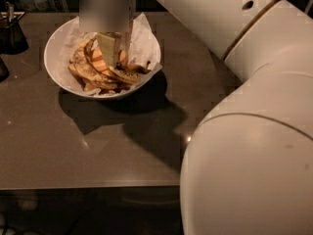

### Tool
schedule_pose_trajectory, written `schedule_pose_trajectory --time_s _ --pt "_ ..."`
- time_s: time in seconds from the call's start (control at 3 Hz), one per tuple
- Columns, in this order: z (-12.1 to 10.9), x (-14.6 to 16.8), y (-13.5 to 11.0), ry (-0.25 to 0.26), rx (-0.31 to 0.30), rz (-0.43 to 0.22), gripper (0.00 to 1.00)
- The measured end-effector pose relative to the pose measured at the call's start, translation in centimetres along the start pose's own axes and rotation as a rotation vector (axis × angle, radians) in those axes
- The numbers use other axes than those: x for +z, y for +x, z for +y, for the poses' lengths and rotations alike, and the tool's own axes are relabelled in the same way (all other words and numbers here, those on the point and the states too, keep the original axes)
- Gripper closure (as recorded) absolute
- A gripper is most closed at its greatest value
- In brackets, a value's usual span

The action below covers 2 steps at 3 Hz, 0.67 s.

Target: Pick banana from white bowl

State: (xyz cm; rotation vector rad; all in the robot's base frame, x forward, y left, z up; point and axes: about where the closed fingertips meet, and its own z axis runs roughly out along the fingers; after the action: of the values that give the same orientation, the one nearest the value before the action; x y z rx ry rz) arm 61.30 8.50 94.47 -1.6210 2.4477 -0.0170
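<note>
Gripper (pixel 113 53) low inside white bowl (pixel 55 73), among the fruit; open or clamped, cannot tell. Speckled banana (pixel 126 75) just below-right of it, on the paper lining. Bare brown table (pixel 73 146) toward its near edge. Arm (pixel 254 106) fills the right. One bowl; one dark container (pixel 12 32) far left.

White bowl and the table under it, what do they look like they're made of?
The white bowl looks like glazed ceramic or hard plastic: smooth, glossy wall. The table looks like polished dark laminate or stone, mirroring small lights. The claw hangs down inside the bowl.
</note>
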Motion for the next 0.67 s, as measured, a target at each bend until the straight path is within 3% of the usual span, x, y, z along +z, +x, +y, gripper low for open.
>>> schedule_pose_trajectory --time_s 0.67 --pt "-0.21 0.91 -0.05 -0.016 0.015 0.014 0.45"
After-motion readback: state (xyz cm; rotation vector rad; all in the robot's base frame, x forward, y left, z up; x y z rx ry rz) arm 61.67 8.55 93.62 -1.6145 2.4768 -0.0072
